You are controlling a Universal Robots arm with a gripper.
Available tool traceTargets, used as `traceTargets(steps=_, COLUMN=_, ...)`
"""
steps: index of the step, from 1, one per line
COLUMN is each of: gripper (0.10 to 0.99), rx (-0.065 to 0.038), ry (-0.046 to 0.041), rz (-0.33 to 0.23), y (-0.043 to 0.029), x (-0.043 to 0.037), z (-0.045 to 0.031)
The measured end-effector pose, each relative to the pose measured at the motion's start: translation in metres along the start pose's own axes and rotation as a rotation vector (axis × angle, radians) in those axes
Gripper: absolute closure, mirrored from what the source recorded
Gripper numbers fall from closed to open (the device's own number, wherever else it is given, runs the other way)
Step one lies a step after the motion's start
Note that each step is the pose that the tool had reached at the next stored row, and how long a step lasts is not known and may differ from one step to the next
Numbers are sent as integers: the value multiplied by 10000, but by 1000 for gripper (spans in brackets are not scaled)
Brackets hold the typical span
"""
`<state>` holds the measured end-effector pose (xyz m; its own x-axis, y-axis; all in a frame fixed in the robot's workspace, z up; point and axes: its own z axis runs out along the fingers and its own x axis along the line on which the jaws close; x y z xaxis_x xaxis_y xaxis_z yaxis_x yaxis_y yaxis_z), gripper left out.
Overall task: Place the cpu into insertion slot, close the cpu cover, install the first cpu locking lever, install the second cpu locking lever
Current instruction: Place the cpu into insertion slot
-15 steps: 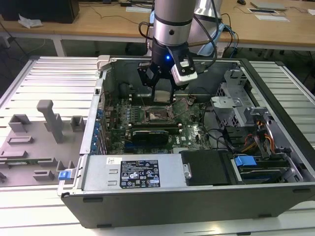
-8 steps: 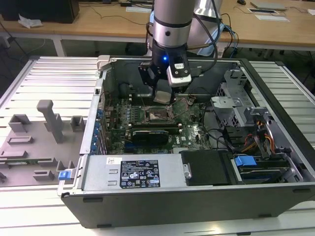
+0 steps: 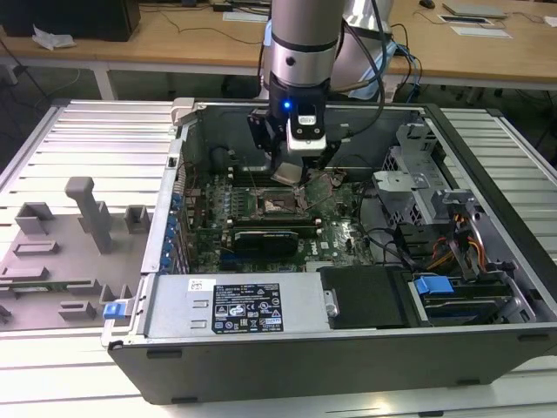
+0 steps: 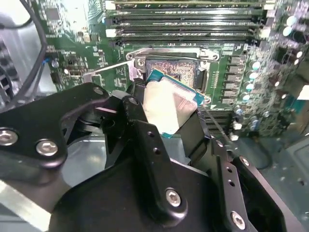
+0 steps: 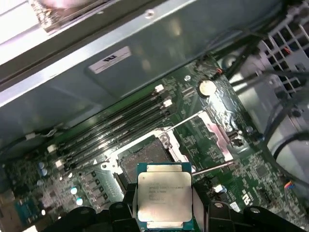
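Silvery cpu [image 5: 164,195] sits clamped by its edges in your tool [image 4: 166,123], tilted just above the open slot [image 4: 173,72]: placing is in hand, so level and square it before lowering.

Exterior view sits high, well back, looking down into the open dark-grey metal computer case [image 3: 305,366] at the black gripper [image 3: 287,171]. Both wrist views ride close behind that gripper, facing past it. All three share the green motherboard [image 5: 260,169] beneath it and the small silvery square cpu [image 5: 164,195] it grips.
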<state>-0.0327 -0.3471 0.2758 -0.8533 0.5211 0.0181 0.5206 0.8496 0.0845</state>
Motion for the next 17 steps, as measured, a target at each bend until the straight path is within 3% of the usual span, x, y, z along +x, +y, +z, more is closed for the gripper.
traceTargets(steps=3, gripper=545, rx=-18, ry=-85, rz=1006, y=-2, x=0, z=20)
traceTargets(steps=8, gripper=545, rx=-38, ry=-174, rz=2050, y=-5, x=-1, z=56)
traceTargets(steps=12, gripper=545, rx=-63, ry=-301, rz=3548, y=-11, x=-2, z=128)
traceTargets(steps=17, gripper=545, rx=-88, ry=-437, rz=5105, y=-13, x=-3, z=152)
